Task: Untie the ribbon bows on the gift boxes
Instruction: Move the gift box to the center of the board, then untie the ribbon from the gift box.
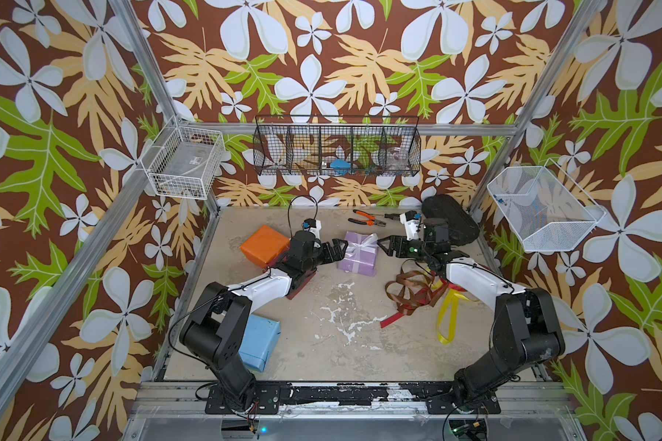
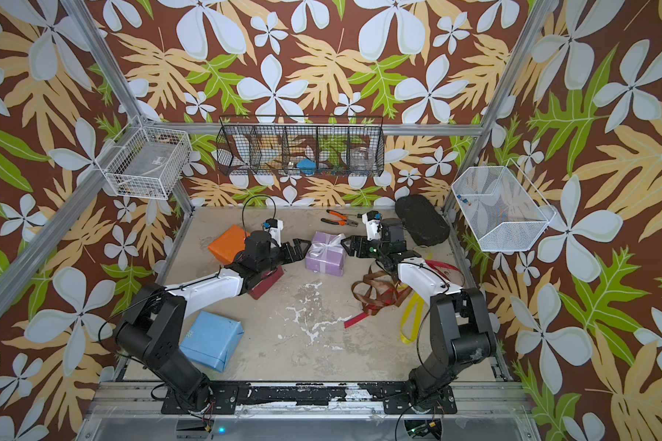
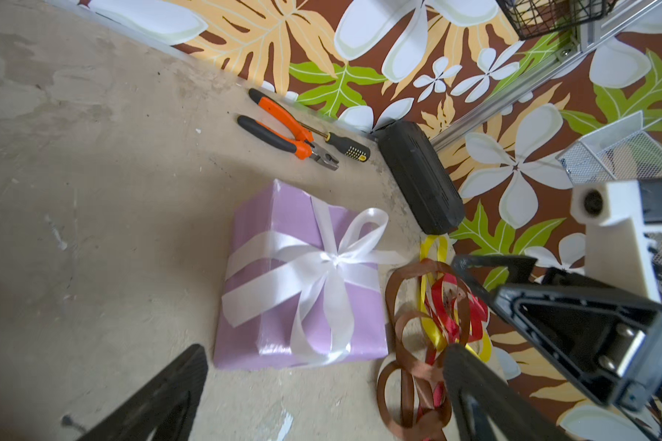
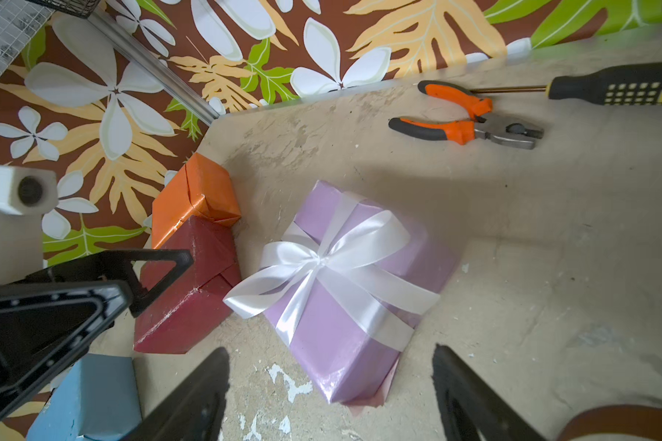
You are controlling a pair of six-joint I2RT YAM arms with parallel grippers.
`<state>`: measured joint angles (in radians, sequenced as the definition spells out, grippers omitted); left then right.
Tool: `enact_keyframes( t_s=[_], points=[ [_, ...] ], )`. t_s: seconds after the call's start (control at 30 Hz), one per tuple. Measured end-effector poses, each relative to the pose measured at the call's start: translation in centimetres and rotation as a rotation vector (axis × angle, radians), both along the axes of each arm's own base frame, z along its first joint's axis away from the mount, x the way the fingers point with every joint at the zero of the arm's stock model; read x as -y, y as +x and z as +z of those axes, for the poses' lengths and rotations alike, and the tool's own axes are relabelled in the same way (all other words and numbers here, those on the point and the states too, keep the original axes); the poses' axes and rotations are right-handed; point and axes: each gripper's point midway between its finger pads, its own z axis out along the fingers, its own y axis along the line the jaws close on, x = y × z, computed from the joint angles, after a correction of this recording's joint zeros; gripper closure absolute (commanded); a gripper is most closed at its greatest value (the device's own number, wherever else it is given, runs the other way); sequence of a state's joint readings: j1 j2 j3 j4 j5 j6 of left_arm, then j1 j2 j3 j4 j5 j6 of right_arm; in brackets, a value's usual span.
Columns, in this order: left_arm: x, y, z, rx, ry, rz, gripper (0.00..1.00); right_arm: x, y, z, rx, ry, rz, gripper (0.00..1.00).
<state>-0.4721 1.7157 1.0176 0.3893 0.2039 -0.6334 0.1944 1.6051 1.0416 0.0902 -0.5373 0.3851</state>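
- Left gripper and right gripper, both wide and empty, flank the lilac glossy-paper box mid-table.
- White satin bow tied on top; pinching a loop, not a tail, could jam the knot.

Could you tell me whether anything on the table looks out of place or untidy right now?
Yes: loose brown, red and yellow ribbons lie tangled in a heap by the right arm, and the table surface is chipped white near its middle.

Front-centre tabletop free. Loose ribbons block right side; orange box, dark red box block left; pliers, black case line back.
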Motion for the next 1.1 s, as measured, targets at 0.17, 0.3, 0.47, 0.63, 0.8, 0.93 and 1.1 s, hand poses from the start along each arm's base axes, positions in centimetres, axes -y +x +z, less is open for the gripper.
enact_keyframes(
  t_s=[0.17,0.3,0.47,0.63,0.8,0.93,1.1],
  points=[
    [1.2,1.7,-2.3,-0.043,0.008,-0.025,0.09,1.0,-0.2,0.3,0.002,-0.026,-0.047,0.00],
    [1.6,2.4,-4.7,-0.089,0.033,-0.030,0.10,2.1,-0.3,0.2,-0.009,-0.039,-0.085,0.00],
    [2.5,3.7,-6.1,-0.106,0.041,-0.044,0.13,2.8,-0.7,0.4,-0.008,-0.042,-0.104,0.00],
    [3.3,4.6,-6.7,-0.109,0.056,-0.070,0.23,3.0,-0.7,0.7,0.001,-0.043,-0.111,0.00],
    [3.7,4.7,-7.2,-0.119,0.054,-0.092,0.34,3.1,-0.9,0.4,-0.006,-0.049,-0.116,0.00],
    [3.6,4.2,-7.0,-0.123,0.044,-0.099,0.53,3.2,-1.0,0.2,-0.014,-0.052,-0.119,0.00],
    [3.8,3.8,-5.8,-0.100,0.023,-0.117,0.57,3.2,-0.9,-0.3,-0.022,-0.055,-0.119,0.00]
  ],
)
